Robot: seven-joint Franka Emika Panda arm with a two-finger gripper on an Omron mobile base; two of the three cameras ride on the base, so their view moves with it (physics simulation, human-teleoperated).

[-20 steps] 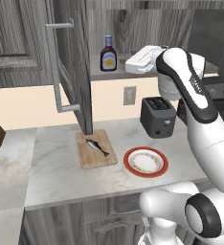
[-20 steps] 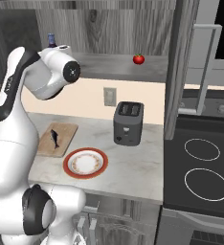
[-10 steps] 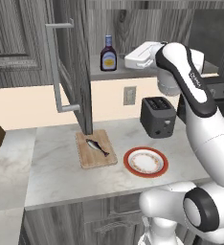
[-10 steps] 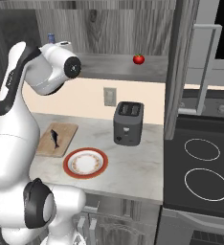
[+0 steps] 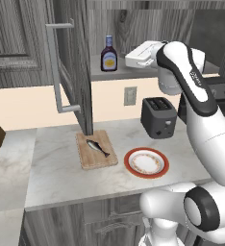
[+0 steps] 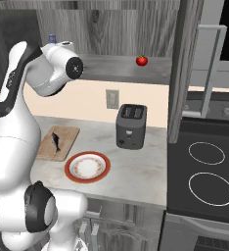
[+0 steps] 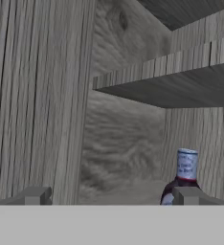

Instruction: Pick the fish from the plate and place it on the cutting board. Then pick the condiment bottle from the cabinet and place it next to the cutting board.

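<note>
Grey wood-grain kitchen units stand behind a pale marbled desk [image 5: 56, 178], with a black stovetop [image 6: 209, 171] at its right end. On the desk lies the cutting board [image 5: 96, 149], and the fish [image 5: 98, 147] rests on it, roughly at its middle, lying at a slant. Just right of the board sits the plate [image 5: 146, 162], its white centre bare. A dark toaster [image 5: 158, 117] stands behind the plate against the wall, just right of a wall socket [image 5: 130, 95]. The cabinet [image 5: 73, 77] above hangs with its tall door swung open, the long bar handle facing outward. On the cabinet's grey shelf the condiment bottle [image 5: 108, 54] stands upright, and a small red tomato [image 6: 142, 61] sits farther right along the same shelf. The white arm reaches up to shelf height, its pincer [image 5: 133, 60] level with the bottle and just right of it, not touching. The pincer's jaws are spread fully wide and hold nothing. From the hand view, the bottle shows low and to the right, partly behind one fingertip [image 7: 190, 195], with the cabinet's back wall beyond.
</note>
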